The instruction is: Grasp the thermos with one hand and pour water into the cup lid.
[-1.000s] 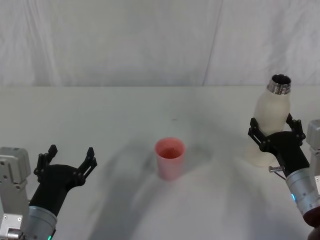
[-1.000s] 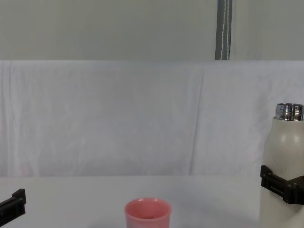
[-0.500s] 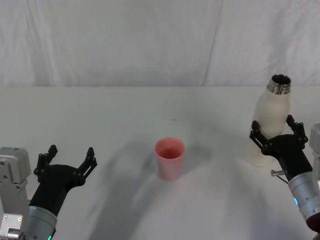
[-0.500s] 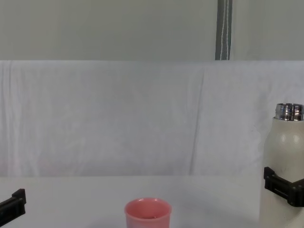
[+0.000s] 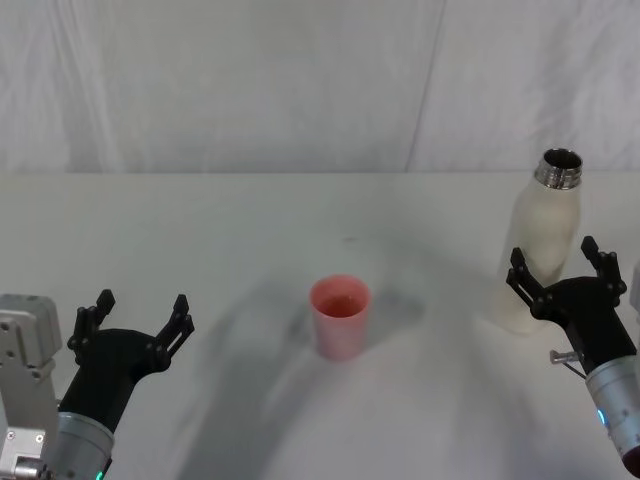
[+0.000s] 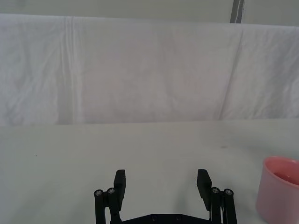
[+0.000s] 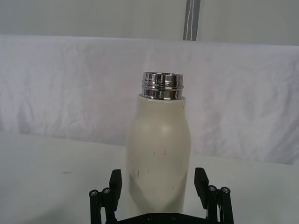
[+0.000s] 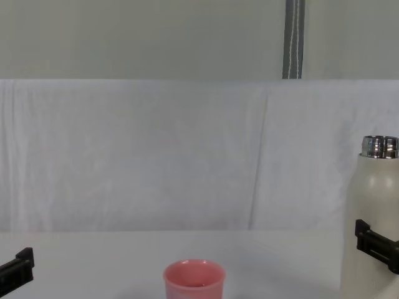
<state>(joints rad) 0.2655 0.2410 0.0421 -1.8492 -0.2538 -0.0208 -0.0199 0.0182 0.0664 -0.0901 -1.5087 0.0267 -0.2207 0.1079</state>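
A plain white table (image 5: 200, 230) spreads across the scene, with soft grey shadows lying on its surface. Behind its far edge hangs a white cloth backdrop (image 8: 137, 156), creased with vertical folds. Above the cloth is a pale wall (image 8: 124, 37), and a grey vertical pole (image 8: 293, 38) rises against it toward the right.
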